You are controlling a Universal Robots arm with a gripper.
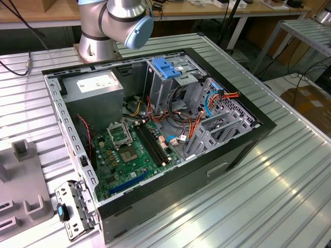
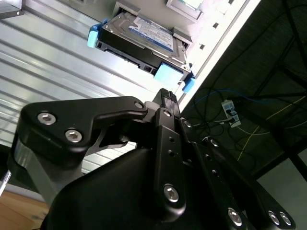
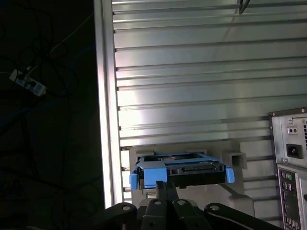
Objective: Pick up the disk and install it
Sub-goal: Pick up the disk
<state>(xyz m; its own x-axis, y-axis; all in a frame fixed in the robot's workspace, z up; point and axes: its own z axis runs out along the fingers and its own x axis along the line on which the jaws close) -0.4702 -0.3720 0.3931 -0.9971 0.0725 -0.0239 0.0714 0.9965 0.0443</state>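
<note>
The disk (image 2: 144, 36) is a flat silver drive with a blue-and-white label and blue plastic carrier edges. It lies in a pale grey holder (image 3: 235, 158) on the ribbed metal table, close to the table's edge. In the first wrist view the disk (image 3: 182, 167) shows end-on, with its blue tab facing me. My gripper (image 2: 165, 96) is just short of that tab, with its black fingers together and nothing between them. In the first wrist view the gripper (image 3: 163, 184) has its tips right in front of the tab.
The open computer case (image 1: 261, 124) lies on the table, with a metal drive cage topped by a light-blue latch (image 1: 165, 67), a grey power-supply box (image 1: 95, 85) and a green motherboard (image 1: 129, 155). The case's rear panel (image 3: 290, 158) stands beside the holder. The table edge (image 3: 108, 120) drops to a dark floor with cables.
</note>
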